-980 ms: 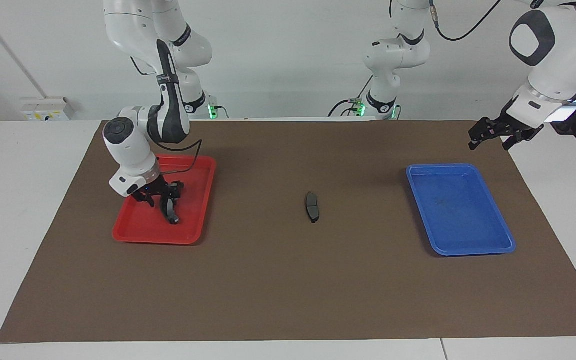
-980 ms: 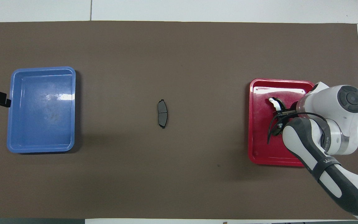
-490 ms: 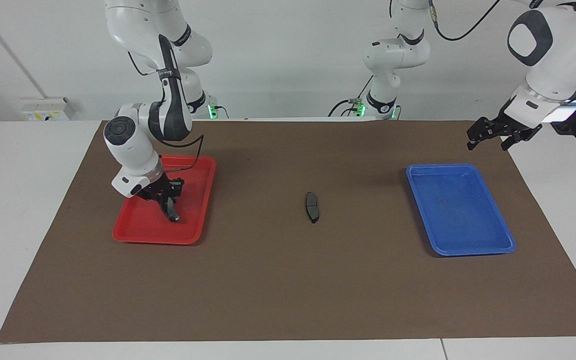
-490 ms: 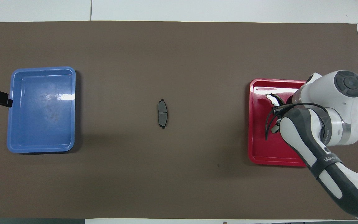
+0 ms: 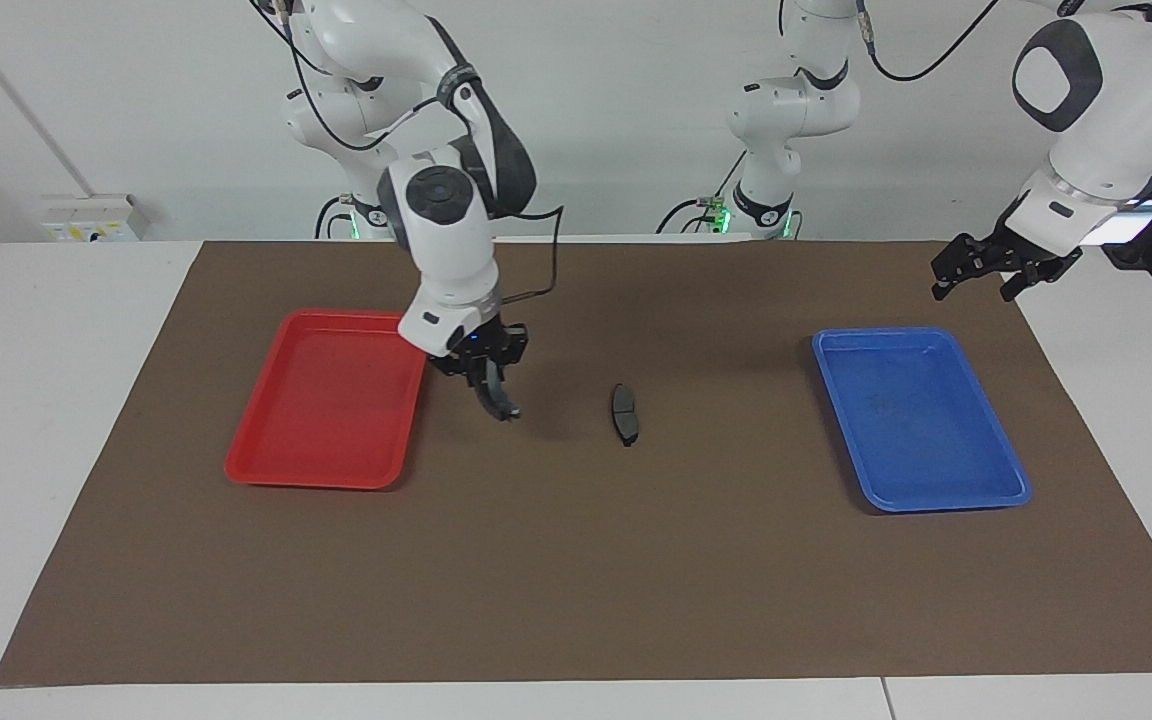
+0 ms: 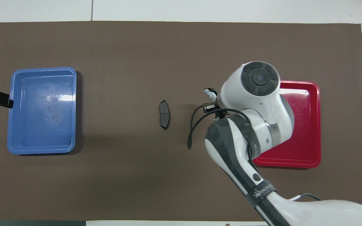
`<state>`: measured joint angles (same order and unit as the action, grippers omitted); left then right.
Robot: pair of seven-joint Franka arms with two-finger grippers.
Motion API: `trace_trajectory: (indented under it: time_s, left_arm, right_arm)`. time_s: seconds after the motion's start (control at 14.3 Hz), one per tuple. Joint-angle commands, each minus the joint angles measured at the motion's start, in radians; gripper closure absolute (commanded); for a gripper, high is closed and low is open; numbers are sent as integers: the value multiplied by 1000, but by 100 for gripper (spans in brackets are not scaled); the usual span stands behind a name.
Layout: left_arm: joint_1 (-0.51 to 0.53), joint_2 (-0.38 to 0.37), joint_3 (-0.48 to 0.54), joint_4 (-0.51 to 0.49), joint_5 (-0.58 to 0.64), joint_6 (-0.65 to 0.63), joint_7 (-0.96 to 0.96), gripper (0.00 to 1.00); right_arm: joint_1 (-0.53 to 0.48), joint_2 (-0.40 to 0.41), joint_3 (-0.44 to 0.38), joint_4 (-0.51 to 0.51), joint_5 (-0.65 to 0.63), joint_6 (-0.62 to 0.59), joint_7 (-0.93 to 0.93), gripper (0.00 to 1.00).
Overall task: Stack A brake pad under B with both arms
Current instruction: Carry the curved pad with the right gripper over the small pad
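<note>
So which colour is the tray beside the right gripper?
Red tray; the facing view shows it best. The right gripper hangs over the mat next to it.

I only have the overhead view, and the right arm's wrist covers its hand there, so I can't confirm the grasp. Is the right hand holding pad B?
Observer: Yes. In the facing view the right hand is shut on B, which hangs down below it.
Operator: Is it over the red tray?
Observer: No. B hangs over the bare mat, between the red tray and the A brake pad, and touches neither.
Operator: And the left hand? I see only a black sliver.
Observer: The left hand waits in the air over the mat's edge at the left arm's end, near the blue tray, holding nothing.
</note>
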<state>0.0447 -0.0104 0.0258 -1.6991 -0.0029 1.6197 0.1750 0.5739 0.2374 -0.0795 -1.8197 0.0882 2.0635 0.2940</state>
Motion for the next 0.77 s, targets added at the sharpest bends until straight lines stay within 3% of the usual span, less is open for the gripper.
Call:
trace_trajectory:
  time_s: [0.0,0.21,0.7]
  left_arm:
    - [-3,-26,0,-27,-6,5,0,0]
    - [-3,-26,0,-27,-8,6,0,0]
    - [1,-26,2,-27,-8,0,1,0]
  right_arm:
    - [87,173,-6,196,31,0,114,95]
    - [145,264,-6,227,22,97,171,95]
    - [185,298,-3,178,25,208,169,95]
